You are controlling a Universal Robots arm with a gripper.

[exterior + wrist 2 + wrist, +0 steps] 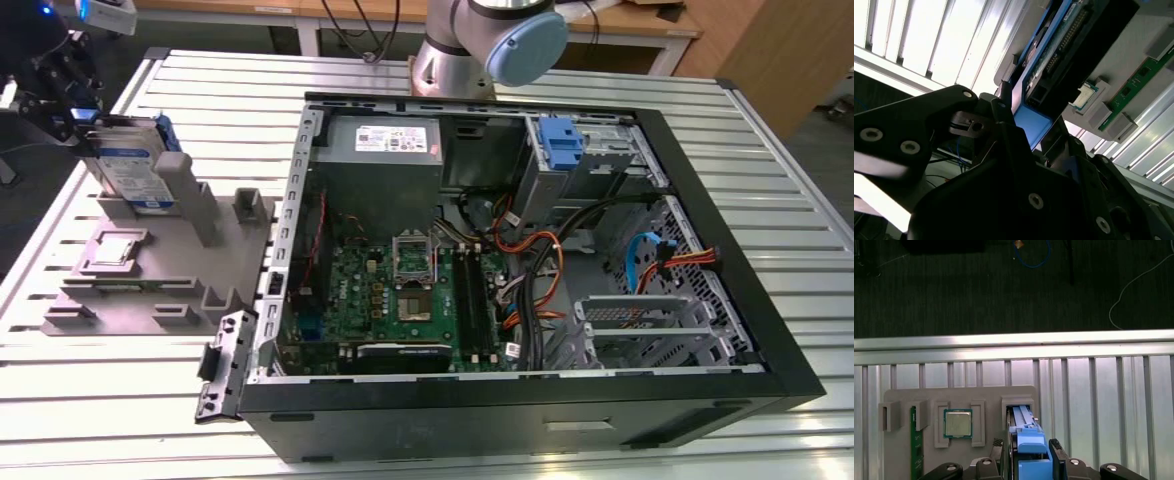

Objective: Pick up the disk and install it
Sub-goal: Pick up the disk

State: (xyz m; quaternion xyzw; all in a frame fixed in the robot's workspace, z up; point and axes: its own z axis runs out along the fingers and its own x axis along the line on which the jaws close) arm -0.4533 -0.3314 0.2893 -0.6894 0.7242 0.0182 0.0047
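Fingers (1055,445) of the gripper (1026,444) stand either side of the disk (1024,417) at the bottom centre of the first wrist view, drawn in against its blue carrier frame with no gap evident; judged clamped on it, across the thin dimension, which gives the pads two flat faces to bear on. In the second wrist view one slim finger lies along the blue edge, consistent with that. The disk stands on edge, its lower end seated in a slot of the grey holder fixture (160,270) at the upper left of the exterior view, so it is presented top-up for a straight lift. Beside that slot the fixture carries a square processor chip (957,423) in its own pocket and a green memory module (914,445) in another, each apart from the disk. The fixture rests on the slatted metal table (561,450). Further across, at the centre of the exterior view, the open computer case (787,380) lies on its side with the motherboard (400,290) exposed. A blue bracket (561,140) sits in the drive bay at its upper right. The arm's base (494,40) stands behind the case.
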